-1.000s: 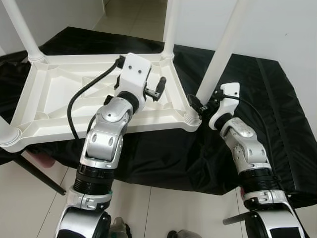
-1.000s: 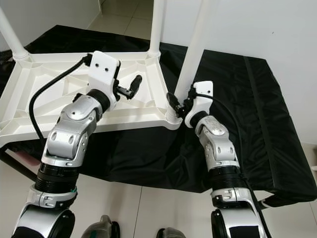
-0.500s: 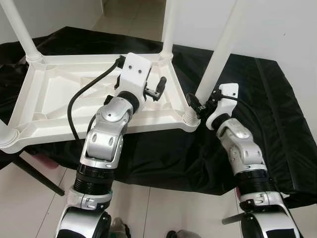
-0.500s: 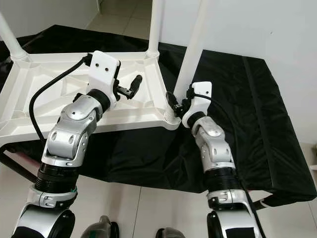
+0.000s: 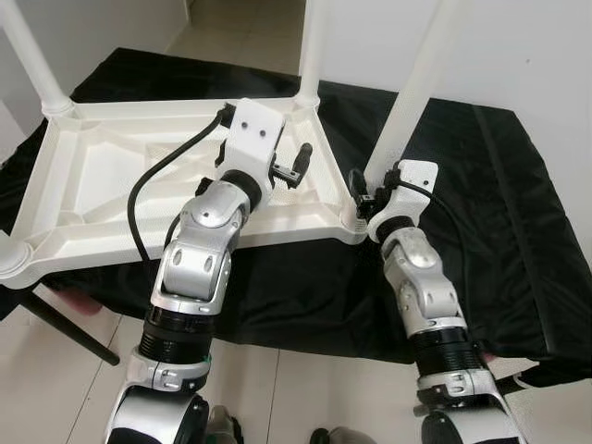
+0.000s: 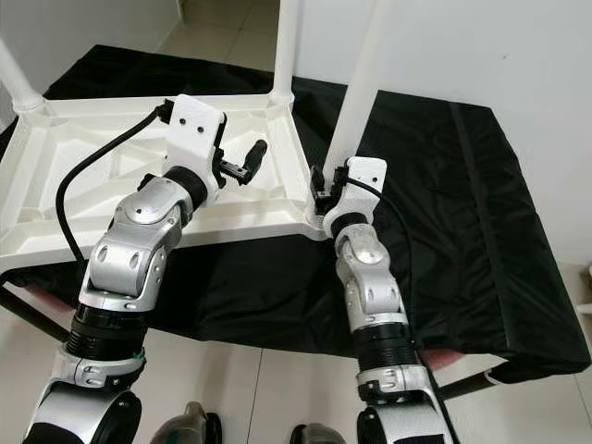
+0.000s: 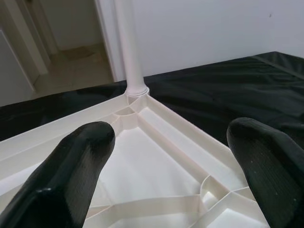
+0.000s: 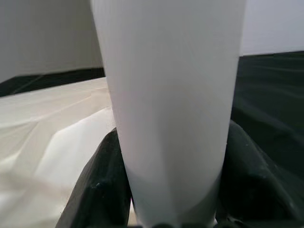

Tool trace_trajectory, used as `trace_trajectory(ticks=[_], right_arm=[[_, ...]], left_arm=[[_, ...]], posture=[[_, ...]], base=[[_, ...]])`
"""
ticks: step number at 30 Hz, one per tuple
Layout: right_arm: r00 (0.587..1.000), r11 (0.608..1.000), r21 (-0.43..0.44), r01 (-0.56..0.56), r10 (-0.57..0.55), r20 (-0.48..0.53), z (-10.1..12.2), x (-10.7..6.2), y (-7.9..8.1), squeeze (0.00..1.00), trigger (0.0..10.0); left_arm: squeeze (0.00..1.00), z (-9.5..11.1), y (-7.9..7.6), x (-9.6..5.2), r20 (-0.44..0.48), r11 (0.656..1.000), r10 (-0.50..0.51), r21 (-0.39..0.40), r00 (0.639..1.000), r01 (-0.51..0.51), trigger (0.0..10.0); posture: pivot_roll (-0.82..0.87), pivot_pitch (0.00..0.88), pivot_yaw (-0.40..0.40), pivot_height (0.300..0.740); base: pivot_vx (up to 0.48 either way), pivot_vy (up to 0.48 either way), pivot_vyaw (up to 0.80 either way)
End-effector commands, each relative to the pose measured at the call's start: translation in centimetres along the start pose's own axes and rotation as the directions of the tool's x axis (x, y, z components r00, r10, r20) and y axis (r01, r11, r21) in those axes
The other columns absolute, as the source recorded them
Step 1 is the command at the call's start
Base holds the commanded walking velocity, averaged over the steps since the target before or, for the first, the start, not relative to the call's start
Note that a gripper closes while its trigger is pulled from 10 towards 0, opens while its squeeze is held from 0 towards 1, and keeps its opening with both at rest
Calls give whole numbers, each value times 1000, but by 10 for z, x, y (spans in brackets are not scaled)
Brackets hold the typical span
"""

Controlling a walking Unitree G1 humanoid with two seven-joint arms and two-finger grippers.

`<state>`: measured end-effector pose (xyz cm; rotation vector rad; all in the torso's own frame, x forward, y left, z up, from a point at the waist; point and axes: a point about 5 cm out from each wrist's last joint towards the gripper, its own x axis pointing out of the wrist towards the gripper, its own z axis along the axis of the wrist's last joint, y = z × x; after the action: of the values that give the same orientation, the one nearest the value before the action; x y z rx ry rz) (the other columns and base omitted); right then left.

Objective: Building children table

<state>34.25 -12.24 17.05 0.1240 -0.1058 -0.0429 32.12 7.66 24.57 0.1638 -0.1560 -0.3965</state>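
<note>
Table (image 5: 111, 199) upside down on a black cloth (image 5: 518, 213), legs pointing up — the robot works at the near right corner. Right gripper (image 6: 323, 191) is clamped low on the near right leg (image 6: 361, 88), a black finger (image 8: 102, 183) pressed to each side of the white tube just above its socket (image 5: 354, 220). That leg's long axis runs up and leans slightly right, away from the frame, so any seating or twisting has to follow that line down into the corner. Left gripper (image 5: 288, 168) hovers above the ribbed underside, fingers (image 7: 71, 166) spread wide and holding nothing, aimed toward the far leg (image 7: 129, 45). Right arm is plainly the one on the job; the left sits near enough to steady the frame.
</note>
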Motion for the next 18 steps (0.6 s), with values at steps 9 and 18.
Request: trace_trajectory(ticks=[9,18], right_arm=[[979,987,-57,152,-158,-131,-33,-4,-11,0,10000],[978,985,-76,155,-163,-126,-36,-4,-9,0,10000]], left_arm=[[0,8,3,1,31,998,67,16,997,-67,10000],[0,8,3,1,33,997,71,16,997,-71,10000]], posture=[[84,56,-31,740],[87,49,-37,740]], base=[[0,0,0],[0,0,0]])
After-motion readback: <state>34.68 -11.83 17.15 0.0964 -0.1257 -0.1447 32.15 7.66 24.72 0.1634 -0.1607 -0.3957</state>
